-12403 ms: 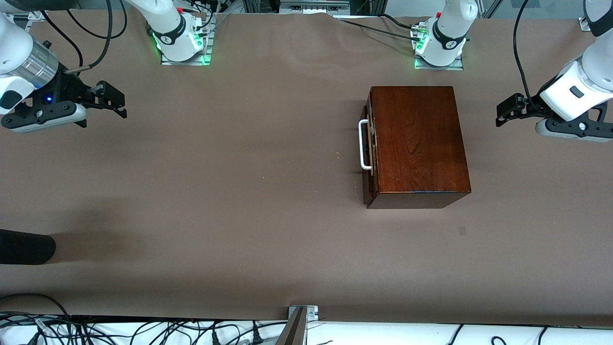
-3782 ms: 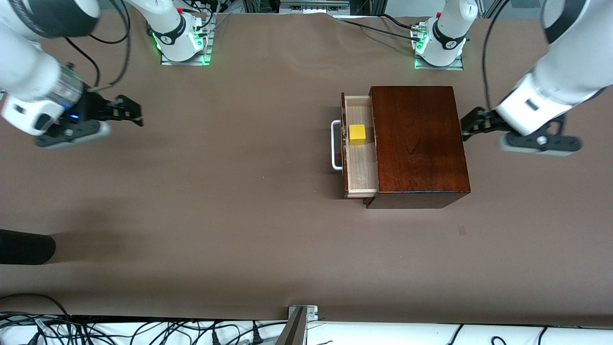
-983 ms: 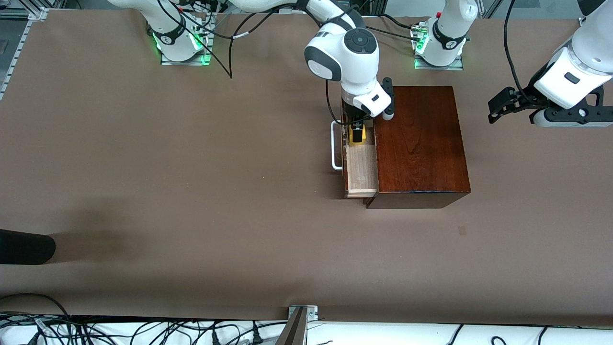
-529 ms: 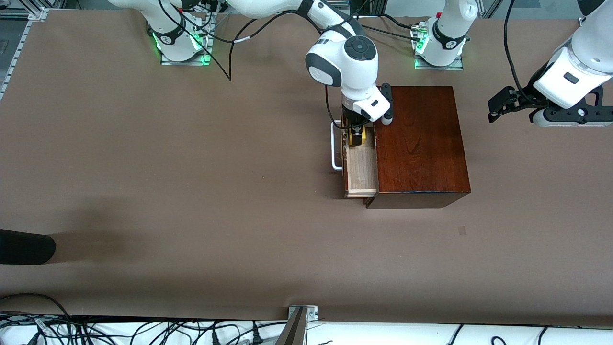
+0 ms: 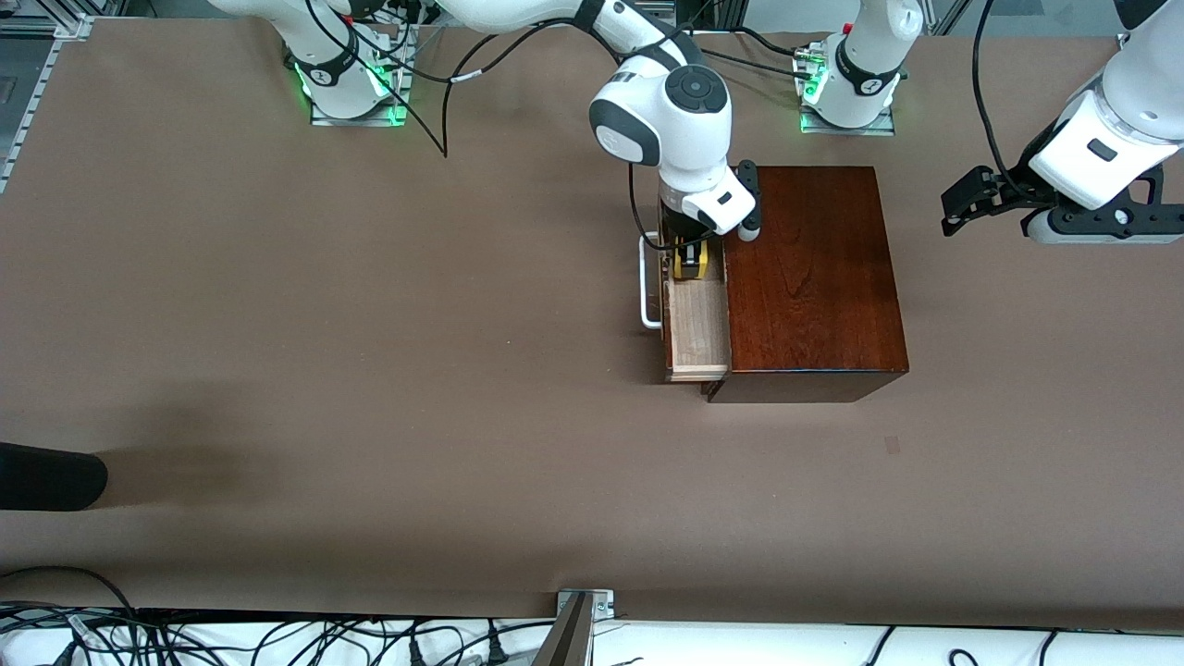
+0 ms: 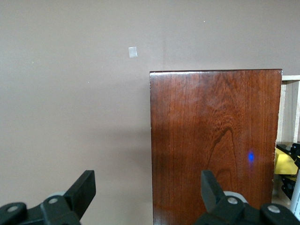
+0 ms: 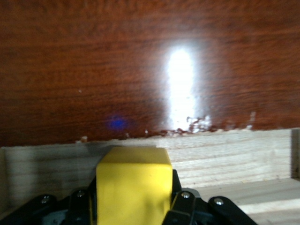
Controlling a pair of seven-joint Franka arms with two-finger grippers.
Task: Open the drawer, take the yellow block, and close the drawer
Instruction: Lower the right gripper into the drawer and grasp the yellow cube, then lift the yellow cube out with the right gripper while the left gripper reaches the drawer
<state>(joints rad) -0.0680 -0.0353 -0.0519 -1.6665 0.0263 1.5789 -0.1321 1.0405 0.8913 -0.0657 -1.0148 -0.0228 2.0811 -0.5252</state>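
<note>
The drawer of the dark reddish-brown wooden box stands pulled out, its white handle toward the right arm's end of the table. My right gripper reaches down into the drawer and is shut on the yellow block. In the right wrist view the yellow block sits between the black fingers, in front of the pale drawer wall. My left gripper is open and waits over the table at the left arm's end, clear of the box.
A black object lies at the table's edge at the right arm's end. A small pale mark is on the table nearer the front camera than the box. Cables hang along the table's front edge.
Since the earliest frame the drawer has been pulled out. My right arm has come from its end of the table to the drawer and closed on the yellow block. Little has moved in the last second.
</note>
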